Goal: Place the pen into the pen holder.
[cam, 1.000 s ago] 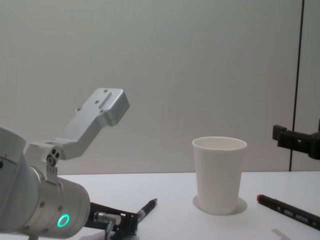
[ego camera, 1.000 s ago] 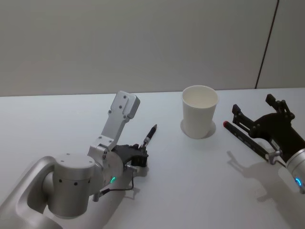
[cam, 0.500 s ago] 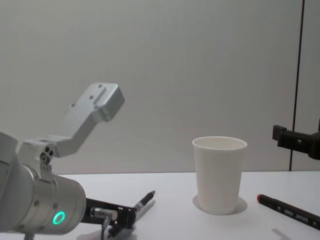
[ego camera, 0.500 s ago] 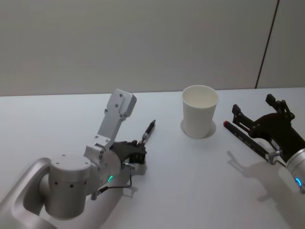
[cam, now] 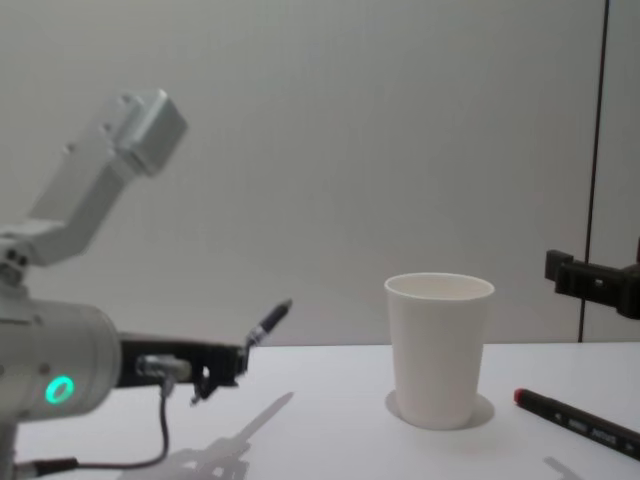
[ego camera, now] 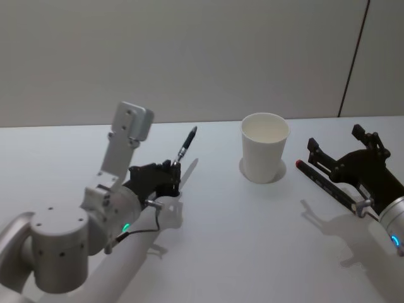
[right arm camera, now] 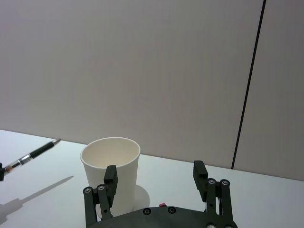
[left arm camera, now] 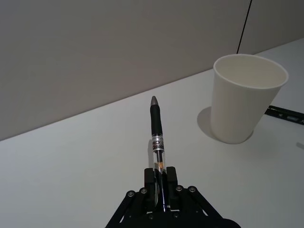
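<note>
My left gripper is shut on the lower end of a black-and-clear pen and holds it above the table, left of the pen holder. The pen slants up and forward from the gripper, its tip in the air. In the chest view the pen sticks out of the gripper well clear of the tabletop. The pen holder, a white paper cup, stands upright and empty. My right gripper hovers open to the cup's right.
A black marker with a red end lies on the table right of the cup, beneath the right gripper, also seen low in the chest view. The white table meets a plain grey wall behind.
The left gripper has risen off the table with the pen and swung back and to the left. The pen now hangs in the air, casting a shadow. The right arm stays still.
</note>
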